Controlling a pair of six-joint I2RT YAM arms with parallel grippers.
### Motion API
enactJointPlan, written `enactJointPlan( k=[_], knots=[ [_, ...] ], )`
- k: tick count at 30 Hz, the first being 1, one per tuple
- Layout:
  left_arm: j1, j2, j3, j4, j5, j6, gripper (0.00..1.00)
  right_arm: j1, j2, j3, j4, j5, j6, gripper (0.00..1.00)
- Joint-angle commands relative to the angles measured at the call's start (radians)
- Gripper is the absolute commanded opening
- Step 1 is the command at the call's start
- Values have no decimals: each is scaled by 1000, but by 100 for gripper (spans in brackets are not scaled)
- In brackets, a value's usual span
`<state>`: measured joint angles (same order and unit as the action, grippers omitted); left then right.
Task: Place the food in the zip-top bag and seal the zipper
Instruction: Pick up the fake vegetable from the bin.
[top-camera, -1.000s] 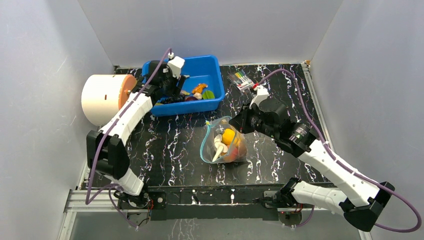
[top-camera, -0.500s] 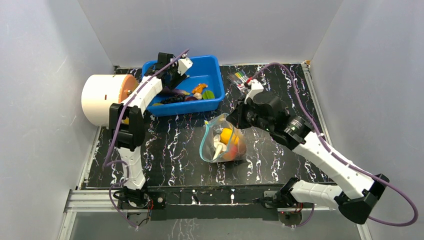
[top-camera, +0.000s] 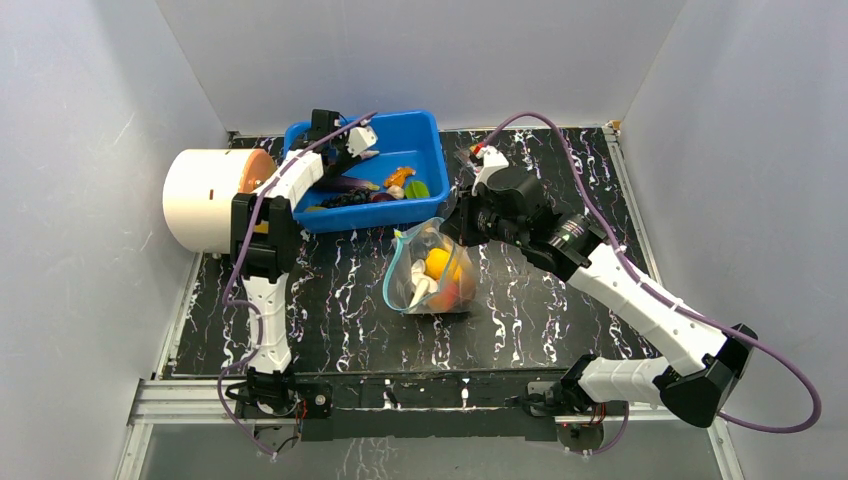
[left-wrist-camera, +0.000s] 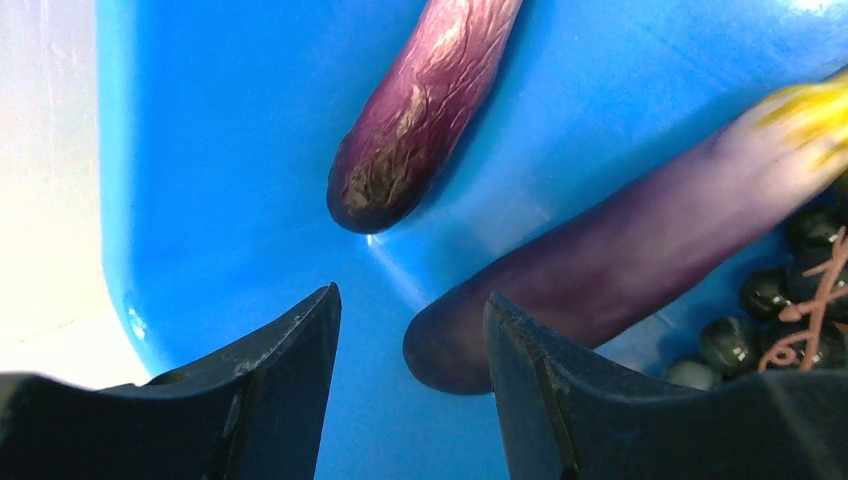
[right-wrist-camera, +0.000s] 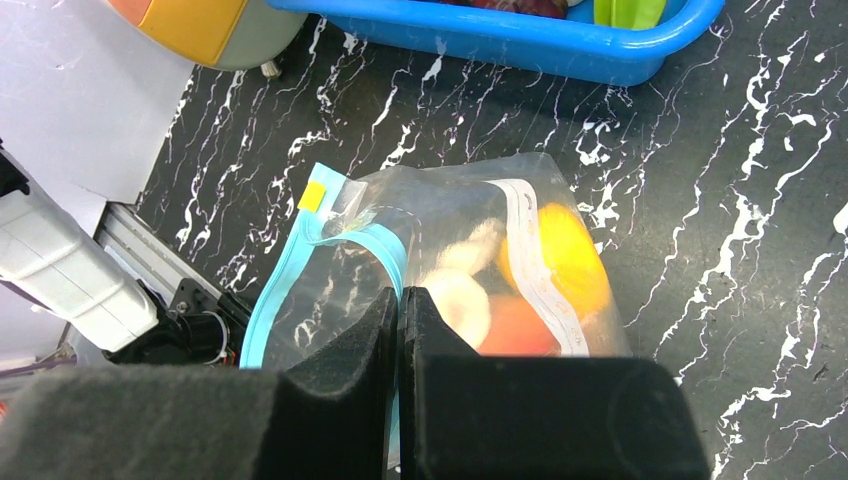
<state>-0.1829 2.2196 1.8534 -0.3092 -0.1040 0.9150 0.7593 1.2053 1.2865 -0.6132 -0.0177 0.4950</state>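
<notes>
While the right gripper (right-wrist-camera: 400, 300) pinches the zipper (right-wrist-camera: 290, 270) of the zip-top bag (right-wrist-camera: 450, 215), food (right-wrist-camera: 560, 260) sits bagged just beyond its jaws. The left gripper (left-wrist-camera: 410, 300) dips into the blue bin (left-wrist-camera: 200, 150), jaws spread, with the tip of an eggplant (left-wrist-camera: 600, 270) showing between them.

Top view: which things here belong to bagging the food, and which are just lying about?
Job:
- bag, pinched by the right gripper
- zipper
- orange fruit and other food inside the bag
- dark eggplant, pale eggplant and grapes in the bin, below the open left gripper

Lying about:
- white drum
</notes>
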Motion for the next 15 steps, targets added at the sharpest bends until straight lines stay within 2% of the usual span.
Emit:
enactJointPlan(
  k=[1,6,15],
  knots=[
    [0,20,43,41,44,59,54,4,-1,54,36,5,-14,0],
    [0,65,49,80,48,90,57,3,4,52,45,2,-3,0],
    [-1,97,57,197,64,119,55,4,21,70,15,25,-27,0]
  ],
)
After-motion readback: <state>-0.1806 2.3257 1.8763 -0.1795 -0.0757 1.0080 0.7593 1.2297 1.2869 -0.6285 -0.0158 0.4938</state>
